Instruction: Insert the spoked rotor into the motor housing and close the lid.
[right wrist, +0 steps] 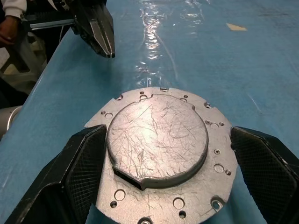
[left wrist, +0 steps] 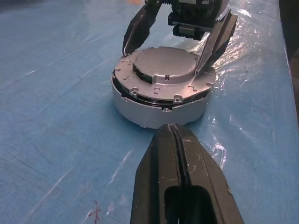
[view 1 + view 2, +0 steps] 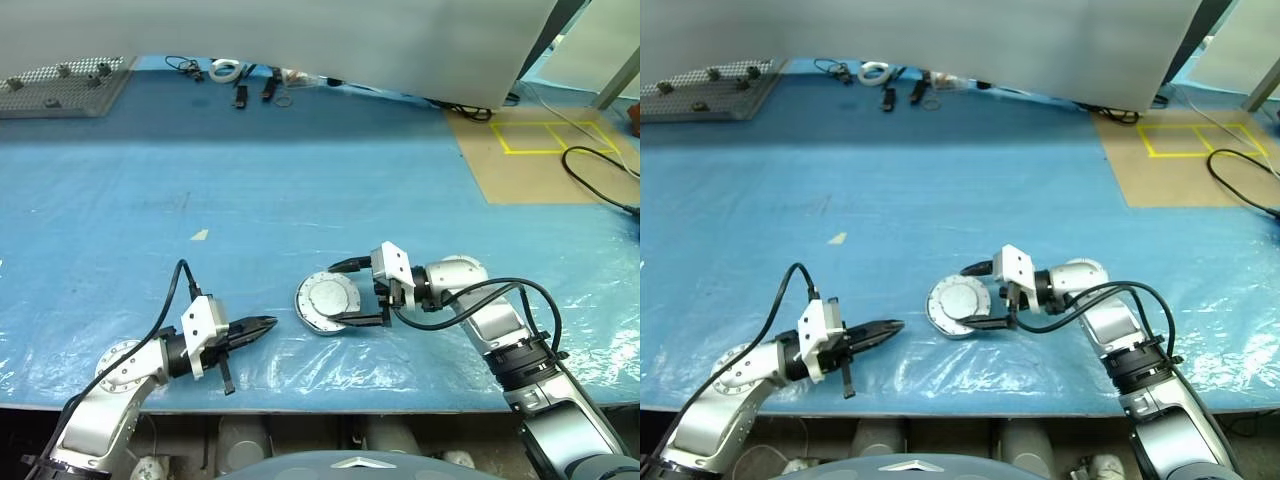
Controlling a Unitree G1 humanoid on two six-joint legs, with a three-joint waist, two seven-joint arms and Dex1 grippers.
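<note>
On the blue worktop, the lid sits plain face up on the motor housing, our right gripper straddling it with jaws wide, the left gripper pinched shut nearby. We judge it best to check the lid lies flush all round. No readable writing.

My motor housing sits flat on the blue sheet near the front edge of the table, a round, shallow, silver-grey casing. The lid lies on top of it, plain face up, its raised centre scuffed with fine scratches and its flange dotted with small screw holes. A thin dark seam shows between lid and casing along one side.
</note>
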